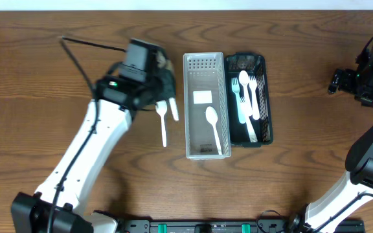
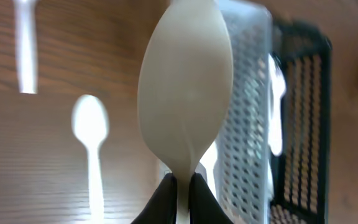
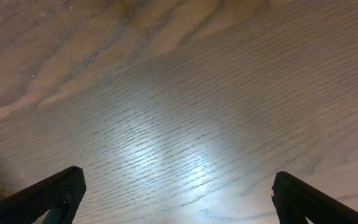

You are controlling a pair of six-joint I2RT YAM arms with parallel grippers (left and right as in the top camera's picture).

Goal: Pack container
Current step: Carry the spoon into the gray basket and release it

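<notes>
My left gripper [image 1: 167,94] is shut on the handle of a white plastic spoon [image 2: 185,93], held upright just left of the clear perforated container [image 1: 188,110]; the fingers [image 2: 182,196] pinch the handle below the bowl. A second white spoon [image 1: 163,123] lies on the wood beside it and also shows in the left wrist view [image 2: 91,127]. One white spoon [image 1: 213,126] lies inside the clear container. The black container [image 1: 267,110] next to it holds several white forks and spoons [image 1: 246,97]. My right gripper [image 3: 176,193] is open and empty over bare wood at the far right [image 1: 345,81].
Both containers stand side by side at the table's middle back, seen at the right of the left wrist view [image 2: 247,124] [image 2: 303,124]. A blurred white strip [image 2: 25,43] shows at that view's top left. A black cable [image 1: 86,44] trails behind the left arm.
</notes>
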